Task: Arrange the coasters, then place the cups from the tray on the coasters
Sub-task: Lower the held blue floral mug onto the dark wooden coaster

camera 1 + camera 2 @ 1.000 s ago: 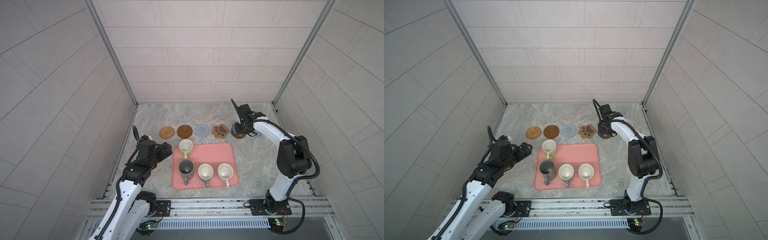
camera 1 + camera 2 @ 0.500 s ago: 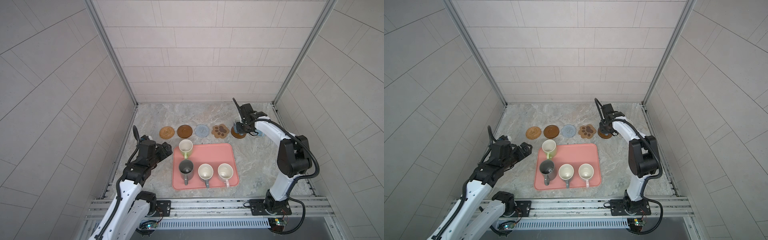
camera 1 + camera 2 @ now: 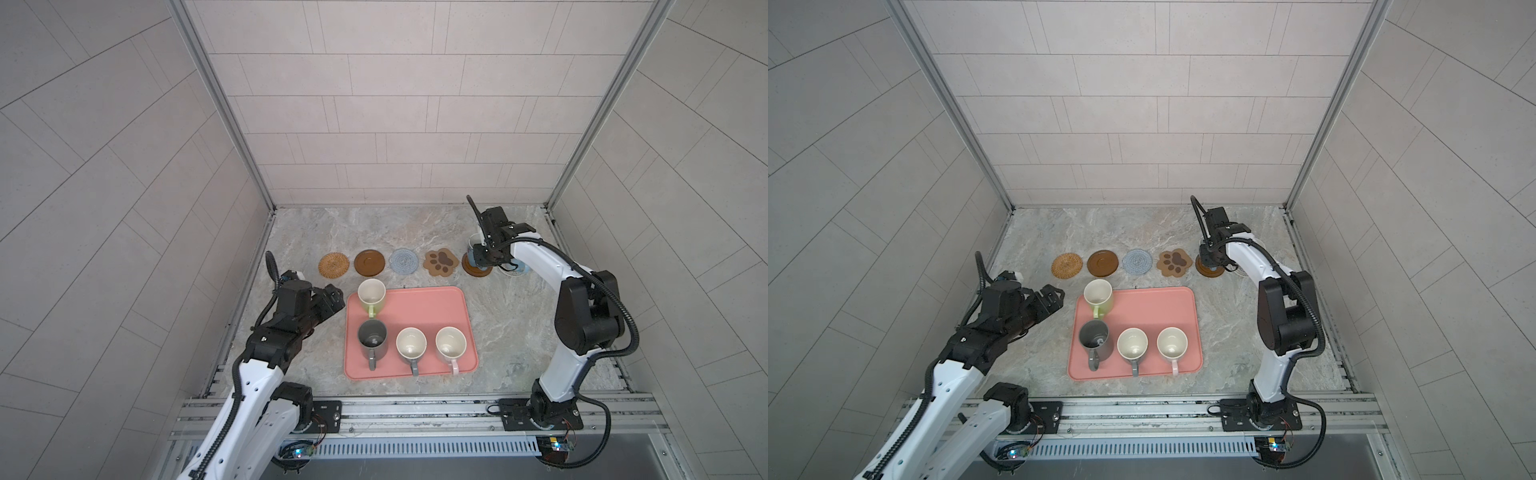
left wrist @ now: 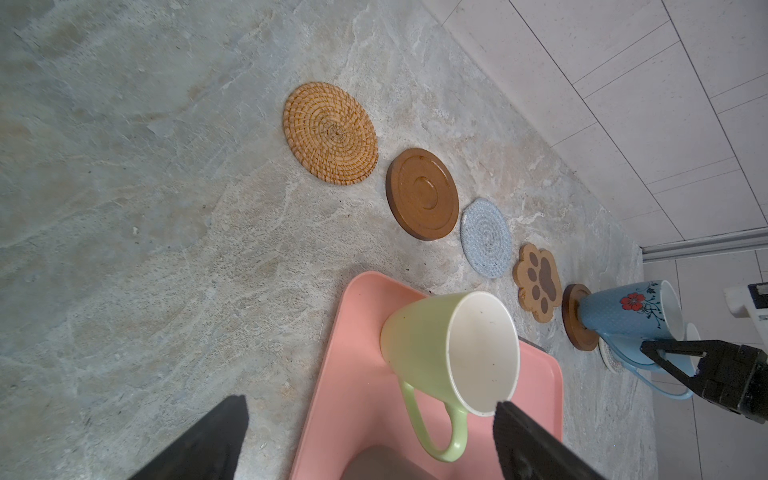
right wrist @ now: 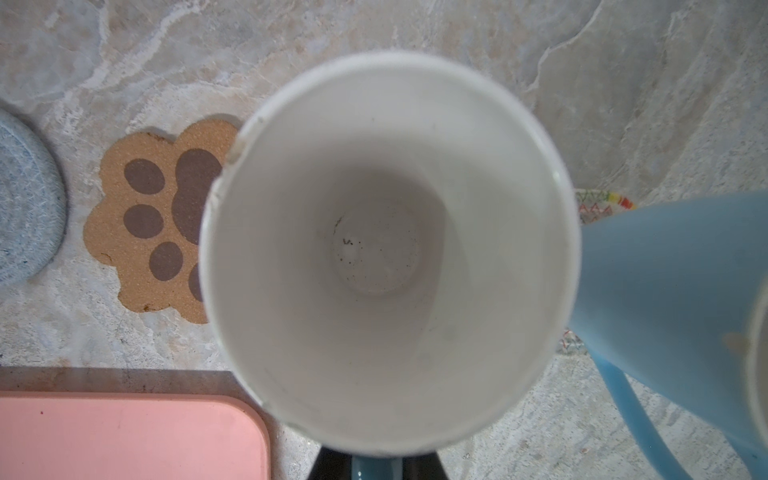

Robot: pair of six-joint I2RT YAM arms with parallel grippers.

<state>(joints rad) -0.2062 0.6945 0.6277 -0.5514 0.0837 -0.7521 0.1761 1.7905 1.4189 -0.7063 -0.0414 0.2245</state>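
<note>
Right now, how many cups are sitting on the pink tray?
4. The green cup stands at the tray's far left corner; the dark grey cup, the grey-handled cup and the pink-handled cup line its near edge, left to right. None looks hidden.

Grey marbled tabletop [image 3: 511,332] enclosed by pale tiled walls [image 3: 395,104], metal rail [image 3: 415,409] along the front

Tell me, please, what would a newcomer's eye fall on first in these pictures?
The salmon-pink tray in the middle, carrying four mugs, draws the eye first. Behind it lies a row of coasters, the paw-shaped coaster the oddest. To its right the right gripper holds a blue flowered mug by its handle over a dark wooden coaster.
</note>
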